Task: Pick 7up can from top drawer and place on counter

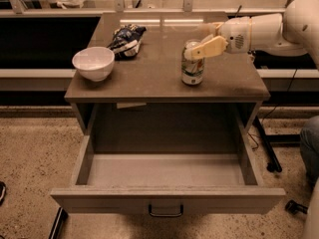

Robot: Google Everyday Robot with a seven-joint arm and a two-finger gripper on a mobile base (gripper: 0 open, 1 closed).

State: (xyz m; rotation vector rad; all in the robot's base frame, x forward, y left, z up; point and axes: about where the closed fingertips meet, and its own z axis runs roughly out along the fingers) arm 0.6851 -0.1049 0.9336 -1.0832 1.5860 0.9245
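Note:
The 7up can (192,67) stands upright on the counter (149,68), right of centre near the front edge. My gripper (198,45) reaches in from the right at the height of the can's top and is right against its upper part. The white arm (264,31) stretches away to the right. The top drawer (167,171) is pulled fully open below the counter, and its inside shows nothing in it. Its front panel carries a dark bar handle (165,211).
A white bowl (93,62) sits at the counter's front left. A dark blue-and-white snack bag (127,38) lies behind it. A chair base (294,205) and a dark stand leg (266,148) are on the floor at the right. A railing runs behind the counter.

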